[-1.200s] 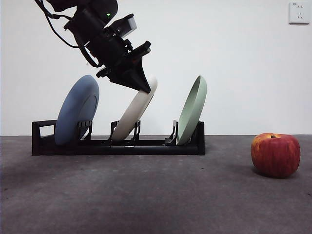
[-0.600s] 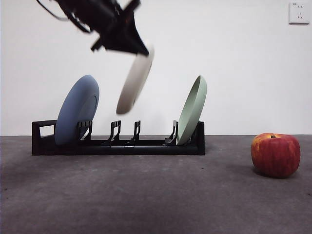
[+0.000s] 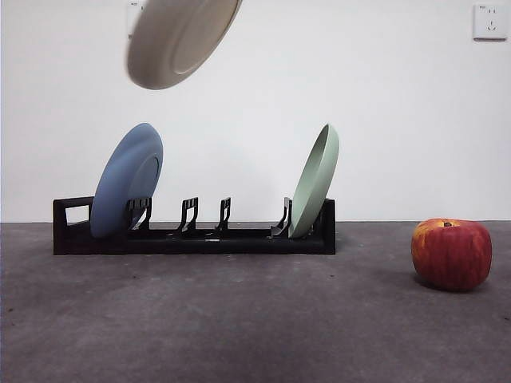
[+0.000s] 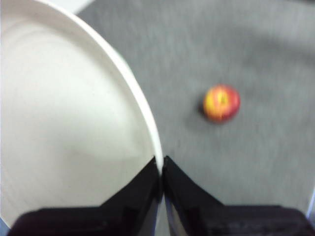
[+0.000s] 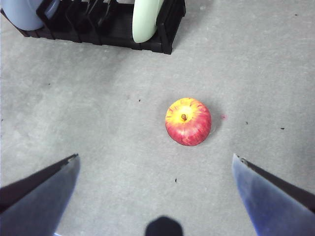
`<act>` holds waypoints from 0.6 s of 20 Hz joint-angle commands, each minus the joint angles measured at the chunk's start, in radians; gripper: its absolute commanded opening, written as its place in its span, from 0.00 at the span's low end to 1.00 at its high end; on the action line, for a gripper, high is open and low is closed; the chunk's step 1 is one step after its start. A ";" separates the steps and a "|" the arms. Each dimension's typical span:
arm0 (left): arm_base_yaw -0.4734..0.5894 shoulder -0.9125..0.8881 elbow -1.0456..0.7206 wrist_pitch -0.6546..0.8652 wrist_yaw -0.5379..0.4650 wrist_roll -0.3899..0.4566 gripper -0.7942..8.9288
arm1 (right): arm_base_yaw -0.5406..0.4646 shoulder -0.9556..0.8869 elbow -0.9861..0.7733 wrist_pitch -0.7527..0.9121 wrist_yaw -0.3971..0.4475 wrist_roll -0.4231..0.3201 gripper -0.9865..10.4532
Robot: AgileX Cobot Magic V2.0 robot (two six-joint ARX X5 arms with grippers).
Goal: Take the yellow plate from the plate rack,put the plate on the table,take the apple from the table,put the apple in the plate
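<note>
The yellow plate (image 3: 180, 36) hangs tilted at the top left of the front view, high above the plate rack (image 3: 192, 231). My left gripper (image 4: 161, 164) is shut on the plate's rim (image 4: 74, 128); the arm itself is out of the front view. The rack's middle slots are empty. The apple (image 3: 451, 253) rests on the table (image 3: 239, 319) at the right, and also shows in the left wrist view (image 4: 222, 103). My right gripper (image 5: 155, 164) is open and empty, high above the apple (image 5: 188, 121).
A blue plate (image 3: 126, 180) leans in the rack's left slot and a pale green plate (image 3: 314, 180) in its right slot. A wall socket (image 3: 489, 21) is at the top right.
The left gripper has lifted the yellow plate out of the rack's middle slot, up and to the left, and the arm has left the front view. The apple has not moved.
</note>
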 commanded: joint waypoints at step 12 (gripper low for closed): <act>-0.408 0.269 -0.002 -0.258 -0.420 0.044 0.08 | 0.000 0.006 0.005 0.002 -0.003 0.000 0.61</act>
